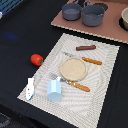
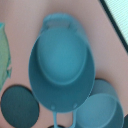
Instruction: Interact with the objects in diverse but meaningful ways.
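On the woven placemat (image 1: pixel 100 85) lie a brown sausage (image 1: pixel 86 47), a light blue cup (image 1: pixel 54 90) and a white-and-blue fish (image 1: pixel 30 87). A red tomato (image 1: pixel 36 59) rests on the black cloth beside the mat. Two grey pots (image 1: pixel 71 11) (image 1: pixel 93 15) stand on the brown board (image 1: pixel 110 31) at the back. The wrist view looks straight down into one pot (image 2: pixel 62 67) with loop handles, and part of the other pot (image 2: pixel 102 112) shows beside it. I cannot tell which one is the long-handled saucepan. The gripper shows in neither view.
A round wooden plate (image 1: pixel 73 68) sits mid-mat, flanked by an orange-handled knife (image 1: pixel 91 61) and fork (image 1: pixel 75 84). A pale bowl (image 1: pixel 125 19) stands at the board's right edge in the exterior view. A dark disc (image 2: pixel 19 107) and something green (image 2: pixel 4 50) lie near the pots.
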Controlling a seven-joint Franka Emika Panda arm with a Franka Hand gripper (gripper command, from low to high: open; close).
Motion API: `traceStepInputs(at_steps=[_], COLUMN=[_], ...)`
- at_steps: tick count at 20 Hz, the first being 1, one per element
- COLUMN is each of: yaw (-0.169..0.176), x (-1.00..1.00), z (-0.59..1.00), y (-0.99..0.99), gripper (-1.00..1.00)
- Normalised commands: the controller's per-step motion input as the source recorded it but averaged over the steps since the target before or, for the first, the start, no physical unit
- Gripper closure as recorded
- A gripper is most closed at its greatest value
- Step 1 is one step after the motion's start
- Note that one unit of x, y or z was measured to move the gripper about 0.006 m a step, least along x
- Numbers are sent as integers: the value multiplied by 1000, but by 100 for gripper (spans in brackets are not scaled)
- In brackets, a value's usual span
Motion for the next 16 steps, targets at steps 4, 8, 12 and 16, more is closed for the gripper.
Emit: traceStepInputs(at_steps=[4, 8, 12, 16], yaw=[-7, -3, 0, 0], x=[-225, -391, -411, -451], z=[105, 71, 0, -24], y=[-922, -879, -884, -833], gripper=[-100, -100, -100, -100])
